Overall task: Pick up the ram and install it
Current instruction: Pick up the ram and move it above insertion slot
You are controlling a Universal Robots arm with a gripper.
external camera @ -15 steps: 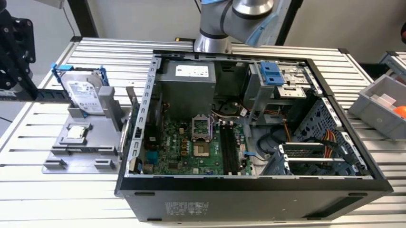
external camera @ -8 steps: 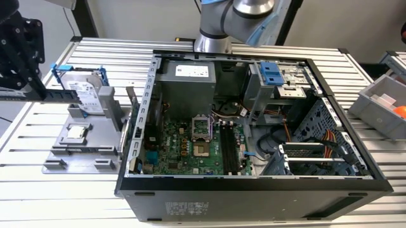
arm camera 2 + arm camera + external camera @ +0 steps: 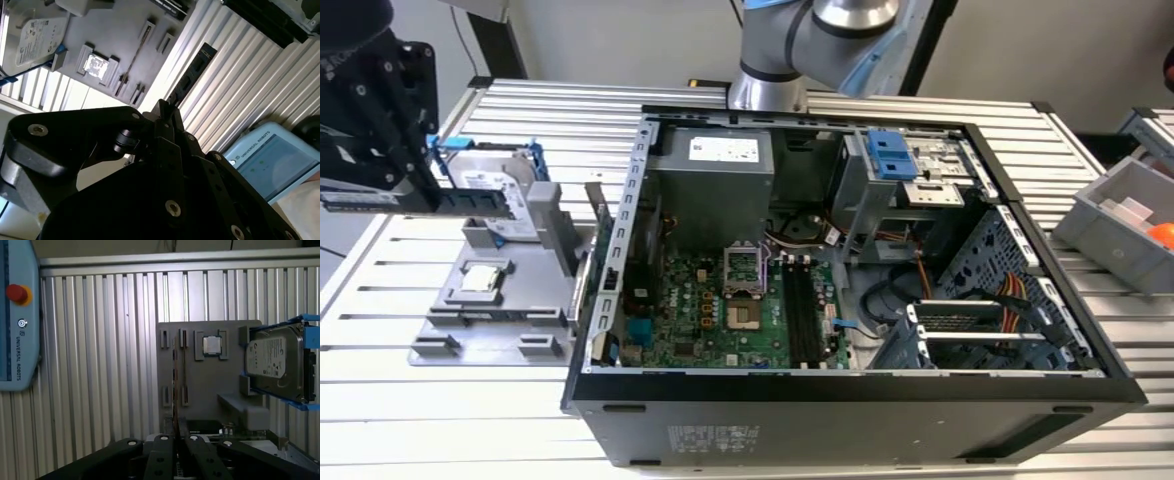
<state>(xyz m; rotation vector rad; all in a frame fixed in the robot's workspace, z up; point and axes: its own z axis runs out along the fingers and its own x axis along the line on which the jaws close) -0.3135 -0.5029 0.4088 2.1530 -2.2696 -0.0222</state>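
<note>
Pick is done: my fingers [image 3: 162, 452] are clamped on the ram [image 3: 175, 390], which sticks out past them edge-on. It hangs outside the case [image 3: 854, 392], over the grey holder [image 3: 480, 300] on the bench [image 3: 400, 420] beside the case. Slots [image 3: 801, 310] inside the case look bare, so install is not done.

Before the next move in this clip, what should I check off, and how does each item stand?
1. The gripper shut on the ram: ok.
2. The ram held clear of the gray fixture: ok.
3. The case open on its side: ok.
4. The motherboard slots empty in the exterior view: ok.
5. The slot latches open: cannot tell.
</note>
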